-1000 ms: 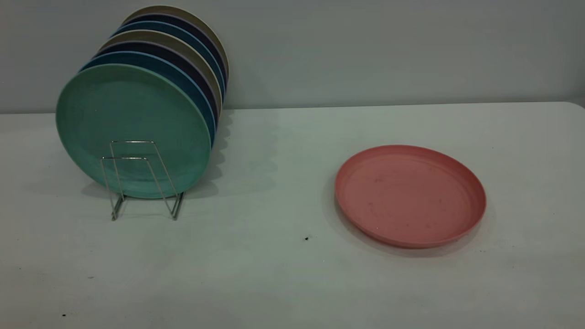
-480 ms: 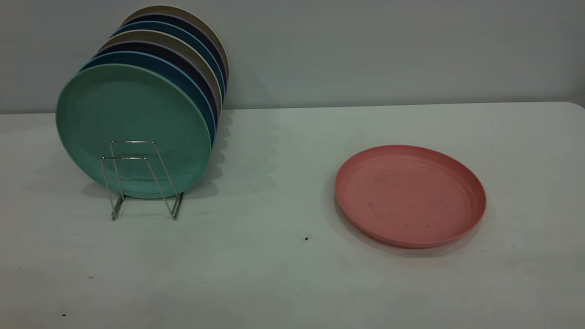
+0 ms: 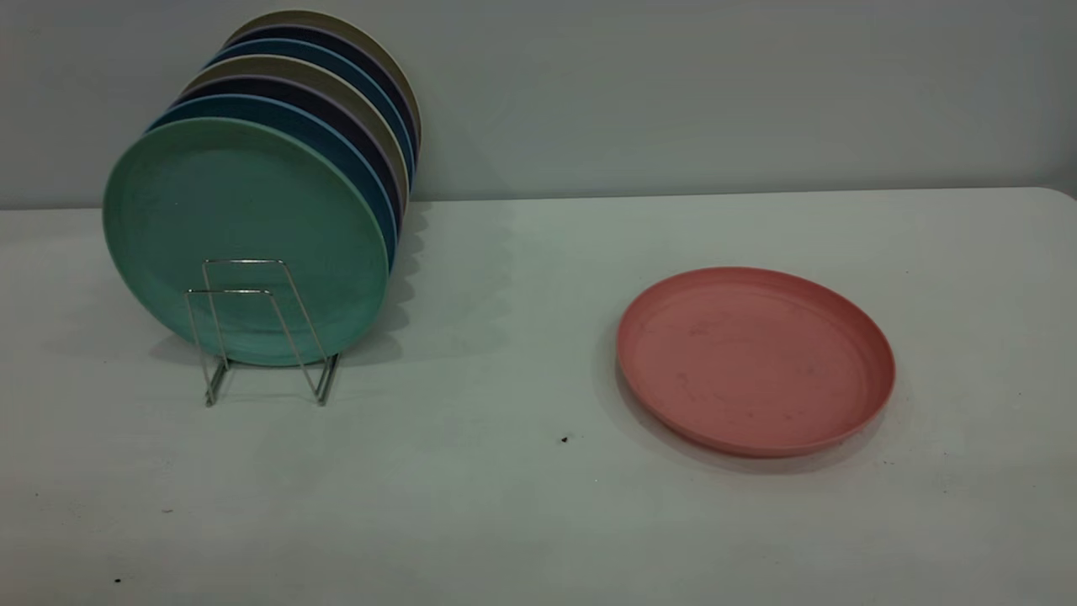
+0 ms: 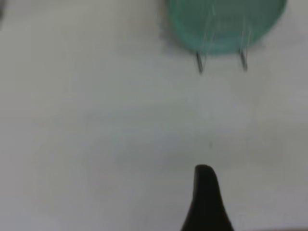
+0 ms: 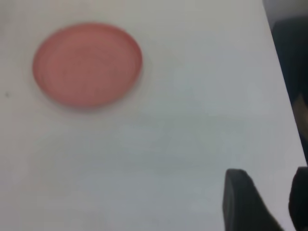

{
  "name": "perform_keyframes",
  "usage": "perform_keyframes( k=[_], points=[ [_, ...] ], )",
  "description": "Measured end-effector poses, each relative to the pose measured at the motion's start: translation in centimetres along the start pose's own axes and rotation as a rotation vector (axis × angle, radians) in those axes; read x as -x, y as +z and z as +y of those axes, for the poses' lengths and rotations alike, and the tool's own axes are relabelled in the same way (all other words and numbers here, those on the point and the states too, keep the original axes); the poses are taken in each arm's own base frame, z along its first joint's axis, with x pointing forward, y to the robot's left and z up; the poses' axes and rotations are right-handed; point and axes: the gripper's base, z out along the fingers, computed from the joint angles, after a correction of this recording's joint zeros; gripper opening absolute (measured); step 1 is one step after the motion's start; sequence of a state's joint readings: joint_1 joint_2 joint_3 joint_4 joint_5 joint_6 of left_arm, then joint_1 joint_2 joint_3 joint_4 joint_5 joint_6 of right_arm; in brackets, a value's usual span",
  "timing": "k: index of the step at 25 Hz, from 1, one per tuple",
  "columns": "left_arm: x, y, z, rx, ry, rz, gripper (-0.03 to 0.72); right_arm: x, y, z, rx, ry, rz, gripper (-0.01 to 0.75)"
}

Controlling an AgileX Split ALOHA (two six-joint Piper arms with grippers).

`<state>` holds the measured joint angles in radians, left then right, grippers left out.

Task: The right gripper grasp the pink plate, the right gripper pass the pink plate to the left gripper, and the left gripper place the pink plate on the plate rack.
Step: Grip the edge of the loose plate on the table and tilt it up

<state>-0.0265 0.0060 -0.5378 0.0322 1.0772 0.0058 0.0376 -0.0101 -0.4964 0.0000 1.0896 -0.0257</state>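
– Fingers (image 5: pixel 243 199) on right gripper (image 5: pixel 269 173): 2 dark tips, spread apart, pale table showing in the gap. Holding nothing.

– Position?

– Hovering above bare table (image 3: pixel 505 522), near its edge, well apart from the pink plate (image 5: pixel 87 65). No contact with anything.

– Left side?

– Left gripper (image 4: pixel 206 197) hanging over bare table too, short of the plate rack (image 4: pixel 199 62). Cannot tell how wide it stands. Not touching the rack or any plate.

– Pink plate location?

– Lying flat on the table, rim up, right half of the exterior view (image 3: pixel 755 362). Faint dark specks on its inner face. Well apart from the plate rack (image 3: pixel 227 291), which sits at the left of that view.

– Rack state?

– Thin silver wire, trapezoid loops, much shorter than the plates. Loaded with a row of upright plates leaning slightly back. Mint-green plate (image 3: pixel 244 210) at the front of the row, further plates (image 3: pixel 370 109) in blue, dark and beige lined up behind it toward the wall. 2 front loops standing free in front of the mint-green plate, carrying nothing.

– Anything between rack and pink plate?

– Just bare table and 1 small dark speck (image 3: pixel 564 438), nearer the pink plate.
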Motion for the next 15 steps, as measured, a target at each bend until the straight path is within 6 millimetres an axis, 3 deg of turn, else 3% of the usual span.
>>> perform_keyframes(
  k=[2, 6, 10, 15],
  points=[
    [1.7, -0.3, 0.2, 0.02, -0.006, -0.024, 0.572, 1.1, 0.4, 0.0, 0.0, 0.0, -0.019, 0.316],
    [6.1, 1.2, 0.4, 0.039, 0.036, 0.025, 0.583, 3.7, 2.5, 0.1, 0.016, 0.013, -0.016, 0.43],
    [10.9, 4.8, 0.3, 0.022, 0.146, 0.104, 0.59, 5.8, 5.6, 0.4, 0.061, 0.051, 0.107, 0.501],
    [14.8, 10.4, -0.4, -0.047, 0.176, 0.18, 0.59, 7.8, 10.8, 0.9, 0.119, 0.052, 0.218, 0.51]
  ],
)
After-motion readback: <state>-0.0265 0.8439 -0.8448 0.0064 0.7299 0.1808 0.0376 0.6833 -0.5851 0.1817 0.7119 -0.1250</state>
